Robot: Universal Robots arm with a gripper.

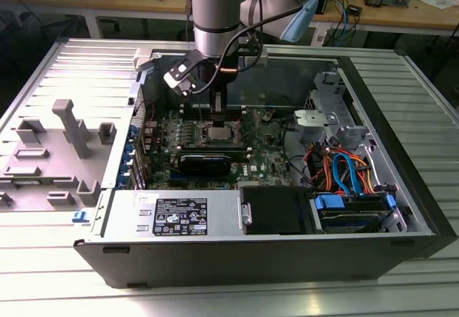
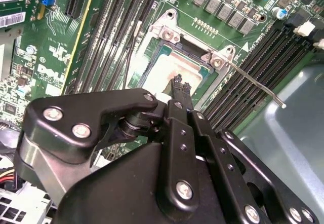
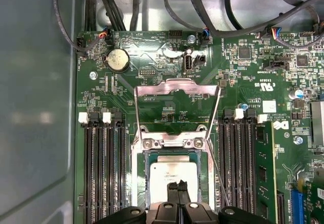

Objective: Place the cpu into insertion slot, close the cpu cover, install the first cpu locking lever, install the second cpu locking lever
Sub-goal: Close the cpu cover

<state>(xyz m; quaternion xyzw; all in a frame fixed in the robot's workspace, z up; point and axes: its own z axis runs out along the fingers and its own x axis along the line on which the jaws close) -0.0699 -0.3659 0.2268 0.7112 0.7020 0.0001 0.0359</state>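
The cpu (image 3: 172,174) lies flat in the insertion slot (image 3: 202,158), its dull silver top showing; in the second wrist view the cpu (image 2: 172,67) sits in the same square socket. The cpu cover (image 3: 174,87) is swung open, standing up from its hinge away from the chip. Two thin wire locking levers stick out unlatched beside the socket. My gripper (image 3: 177,186) hovers right over the chip's edge, fingertips (image 2: 177,82) shut together with nothing between them. In the exterior view my gripper (image 1: 219,105) hangs just above the socket (image 1: 219,132).
Long black memory slots (image 3: 104,168) flank the socket on both sides. A black heatsink block (image 1: 206,163) lies on the board near the socket. Cables (image 1: 344,170) and a drive bay fill the case on the exterior view's right. A grey parts fixture (image 1: 50,152) stands outside the case.
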